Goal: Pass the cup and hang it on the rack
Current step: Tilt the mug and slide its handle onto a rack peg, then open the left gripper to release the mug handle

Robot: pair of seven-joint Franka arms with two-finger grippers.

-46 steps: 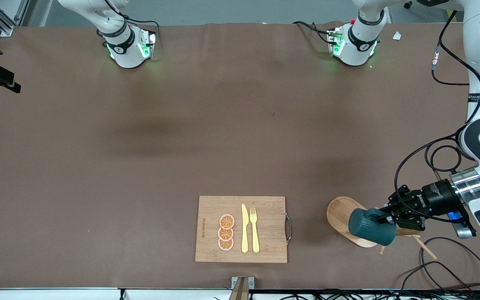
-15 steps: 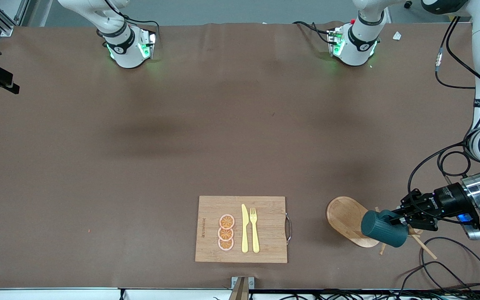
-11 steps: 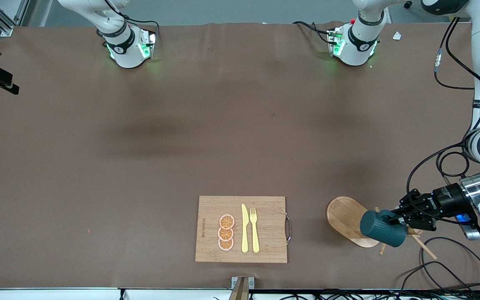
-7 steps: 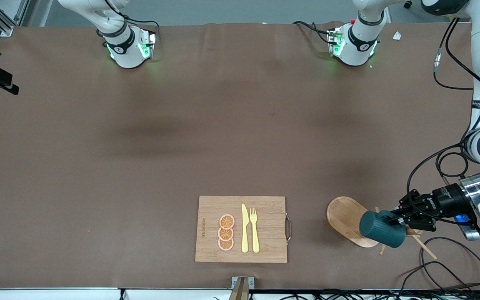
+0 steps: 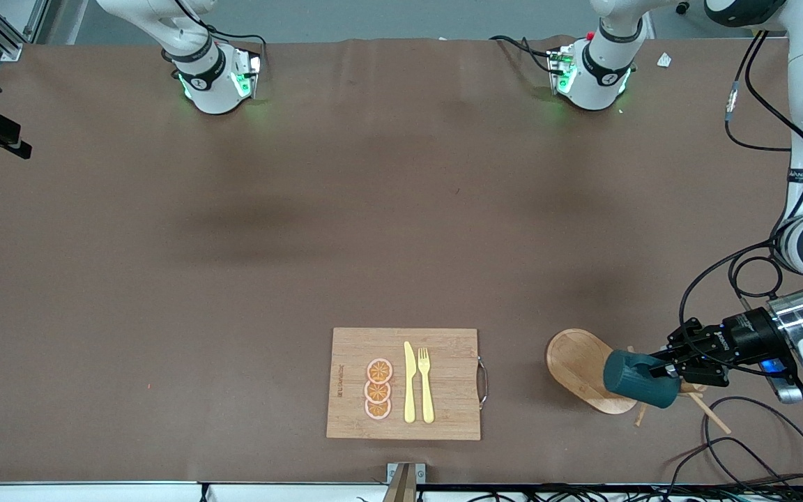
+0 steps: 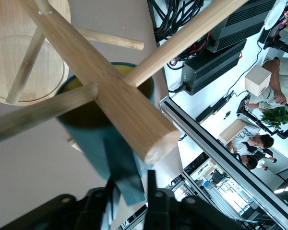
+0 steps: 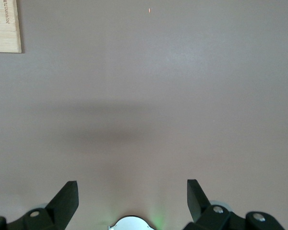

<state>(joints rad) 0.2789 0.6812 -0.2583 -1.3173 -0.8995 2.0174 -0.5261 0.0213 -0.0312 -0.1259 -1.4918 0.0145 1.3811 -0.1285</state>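
Cup (image 5: 638, 380), a small dark teal ribbed mug, hangs in the air at the tip of the left gripper (image 5: 666, 369) in the front view. It is over the edge of the oval base of the light wooden mug rack (image 5: 579, 369), at the left arm's end of the brown table (image 5: 304, 244). It lies on its side, long axis roughly along the table's length, closed bottom toward the right arm's end and mouth toward the gripper. A rectangular bamboo cutting board (image 5: 401, 383) lies well apart from it, toward the right arm's end.

The left wrist view looks into the cup (image 6: 105, 143) and its yellow-brown inside. The rack's round post (image 6: 110, 91) crosses the mouth, and one thin peg (image 6: 43, 112) runs across the rim. The left gripper (image 6: 129, 196) stands with its jaws narrow, and its fingers (image 6: 152, 191) are on either side of the cup's handle.

The right wrist view shows the right gripper (image 7: 132, 196) waiting above bare table, jaws spread wide and holding nothing. A corner of the cutting board (image 7: 5, 26) shows at the edge.
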